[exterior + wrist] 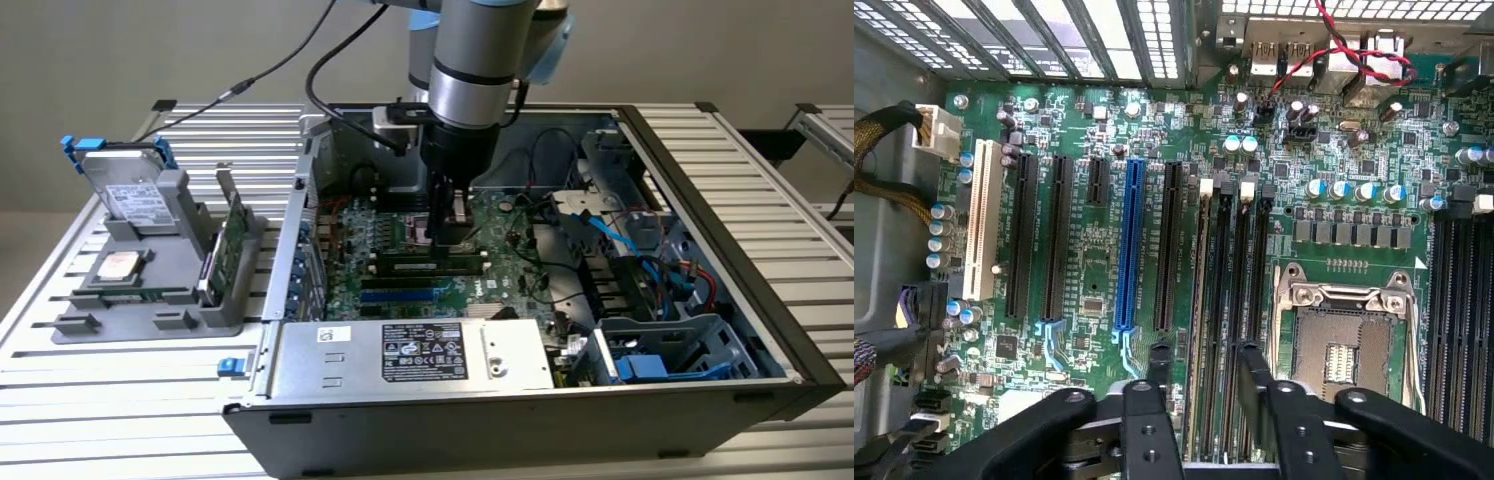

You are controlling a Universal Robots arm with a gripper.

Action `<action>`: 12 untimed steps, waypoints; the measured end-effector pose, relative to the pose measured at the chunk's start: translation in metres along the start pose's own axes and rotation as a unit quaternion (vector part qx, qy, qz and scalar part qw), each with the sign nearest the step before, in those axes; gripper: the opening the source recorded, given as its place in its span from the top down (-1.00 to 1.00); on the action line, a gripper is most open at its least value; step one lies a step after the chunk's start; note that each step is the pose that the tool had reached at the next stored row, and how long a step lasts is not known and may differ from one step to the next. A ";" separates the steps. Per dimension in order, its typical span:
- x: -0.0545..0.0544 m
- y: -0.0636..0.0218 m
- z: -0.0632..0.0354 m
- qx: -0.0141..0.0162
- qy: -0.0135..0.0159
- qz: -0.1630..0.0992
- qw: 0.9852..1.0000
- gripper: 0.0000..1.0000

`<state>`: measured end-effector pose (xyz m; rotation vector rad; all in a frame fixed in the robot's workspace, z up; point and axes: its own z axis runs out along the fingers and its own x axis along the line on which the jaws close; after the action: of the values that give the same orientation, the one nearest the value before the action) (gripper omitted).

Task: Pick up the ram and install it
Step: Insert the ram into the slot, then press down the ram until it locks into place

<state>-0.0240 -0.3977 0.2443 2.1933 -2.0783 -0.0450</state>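
Observation:
The ram (424,264) is a long green stick with black chips, standing on edge in a slot of the motherboard (501,235) inside the open computer case. In the wrist view the ram (1199,300) shows as a thin pale edge in the memory slot nearest the black expansion slots. My gripper (454,238) hangs straight down just above the board. My gripper (1204,360) has its black fingers (1154,385) spread apart, one on each side of the stick's line. Nothing is clamped between them.
The processor socket (1349,345) lies beside the memory slots (1244,300). A power supply (414,352) and a drive cage (667,350) crowd the case front, with cables (601,225) to the exterior view's right. A grey holder (147,290) outside holds a drive, a silver chip and a green card (235,240).

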 end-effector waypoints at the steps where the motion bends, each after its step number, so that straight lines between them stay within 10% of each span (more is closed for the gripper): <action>1: 0.000 0.0000 -0.0001 0.000 0.000 0.000 1.000 0.25; 7: 0.000 0.0000 -0.0001 0.000 0.000 0.000 1.000 0.80; 12: 0.000 0.0000 -0.0001 0.000 0.000 0.000 1.000 0.80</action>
<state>-0.0240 -0.3977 0.2444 2.1931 -2.0782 -0.0449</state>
